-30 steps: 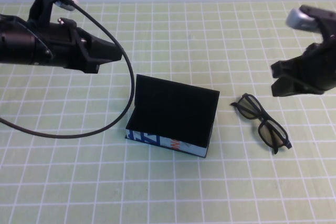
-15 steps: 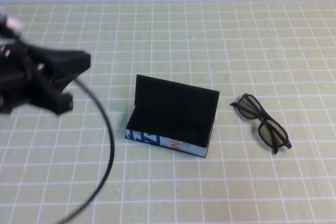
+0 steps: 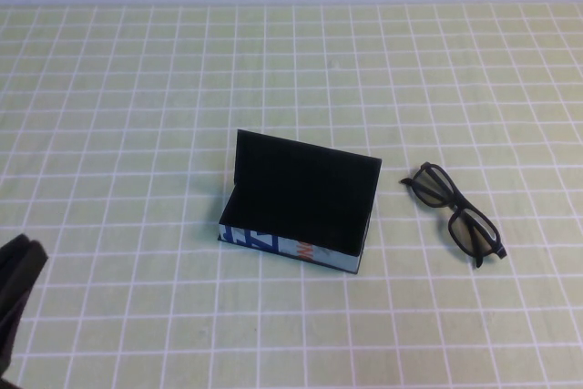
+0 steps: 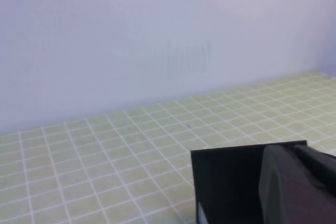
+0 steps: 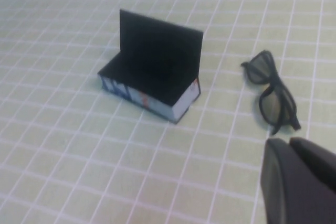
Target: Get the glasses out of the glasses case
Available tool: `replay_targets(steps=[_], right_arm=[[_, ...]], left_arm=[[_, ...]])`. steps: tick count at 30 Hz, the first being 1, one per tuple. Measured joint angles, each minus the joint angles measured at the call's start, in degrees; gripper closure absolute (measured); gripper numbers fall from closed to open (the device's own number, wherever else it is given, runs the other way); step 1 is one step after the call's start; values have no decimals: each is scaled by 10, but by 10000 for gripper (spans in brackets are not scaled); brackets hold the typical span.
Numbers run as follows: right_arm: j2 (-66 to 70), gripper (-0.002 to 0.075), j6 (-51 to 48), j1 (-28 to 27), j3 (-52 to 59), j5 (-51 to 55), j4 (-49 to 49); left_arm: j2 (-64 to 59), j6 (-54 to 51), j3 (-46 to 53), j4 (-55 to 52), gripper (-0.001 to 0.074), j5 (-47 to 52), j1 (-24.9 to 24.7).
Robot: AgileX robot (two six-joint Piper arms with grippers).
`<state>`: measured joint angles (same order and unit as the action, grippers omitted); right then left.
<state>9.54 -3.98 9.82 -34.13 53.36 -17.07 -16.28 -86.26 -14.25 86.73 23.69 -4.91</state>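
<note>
The glasses case (image 3: 301, 202) stands open in the middle of the table, its black lid upright and its black inside empty. The black glasses (image 3: 455, 211) lie on the table just right of the case, apart from it. The case (image 5: 155, 64) and the glasses (image 5: 275, 95) also show in the right wrist view. My right gripper (image 5: 290, 144) is out of the high view, pulled back to the near side of the glasses, shut and empty. My left gripper (image 4: 296, 151) is high at the table's near left, shut and empty, with the case (image 4: 226, 182) beyond it.
The table is a light green mat with a white grid (image 3: 137, 134). A pale wall (image 4: 157, 35) stands behind it. Part of my left arm (image 3: 16, 302) shows at the bottom left corner of the high view.
Both arms have drawn back from above the table. The right arm has left the high view and the left arm has moved to the bottom left corner. Case and glasses have not moved.
</note>
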Motion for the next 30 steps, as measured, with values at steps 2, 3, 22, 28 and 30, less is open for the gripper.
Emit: replay_targets(steps=[2,3,22,28,30], right_arm=[[0,742,-5,0,18,-52,-1],[0,742,-7,0,30,-86,-6],[0,742,-51,0,179,-380,-73],[0,742,-52,0,179,-375,-80],[0,742,-52,0,180,-374,-81]], left_arm=[[45,4,28,3,739,-29,0],[66,5,44,3,739,-43,0],[136,5,157,18,739,-179,0],[136,5,157,18,739,-179,0],[136,5,157,18,739,-179,0]])
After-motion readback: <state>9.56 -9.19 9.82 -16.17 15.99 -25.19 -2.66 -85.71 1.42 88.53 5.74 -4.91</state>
